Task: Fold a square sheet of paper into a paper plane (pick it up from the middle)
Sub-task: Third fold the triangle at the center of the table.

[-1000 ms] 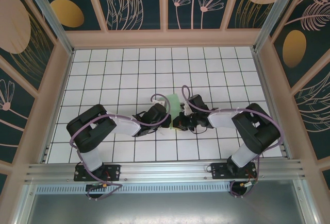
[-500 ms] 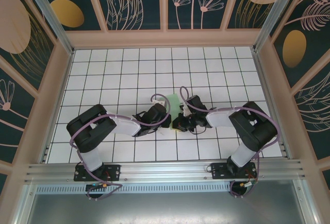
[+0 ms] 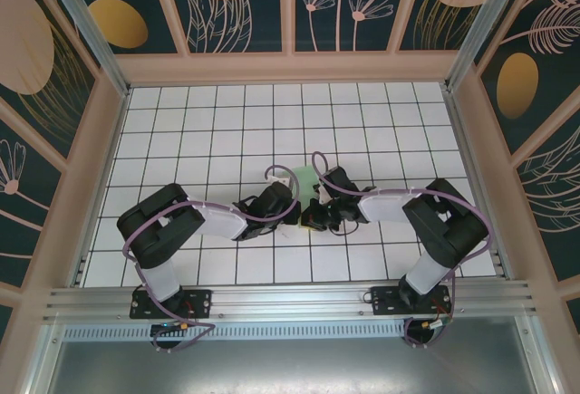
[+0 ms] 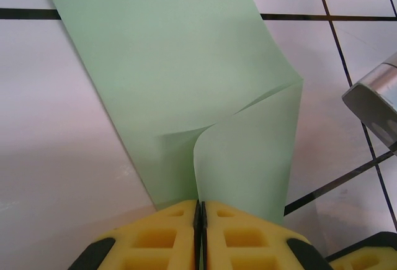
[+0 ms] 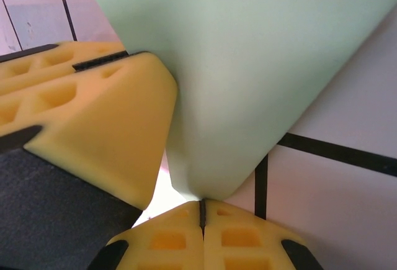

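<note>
Green sheet point(image 3: 304, 178) mid-frame on the bench point(image 3: 217, 122), curled up. Left fingers point(image 4: 205, 211) and right fingers point(image 5: 208, 211) both pinch its near edge. Thin, floppy, creases easily - grip edges, pull lightly.

pale green paper point(image 4: 155, 65), curled over, pinched

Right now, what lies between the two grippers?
The curled green sheet of paper, which the left gripper and the right gripper both pinch; clearest in the right wrist view.
</note>
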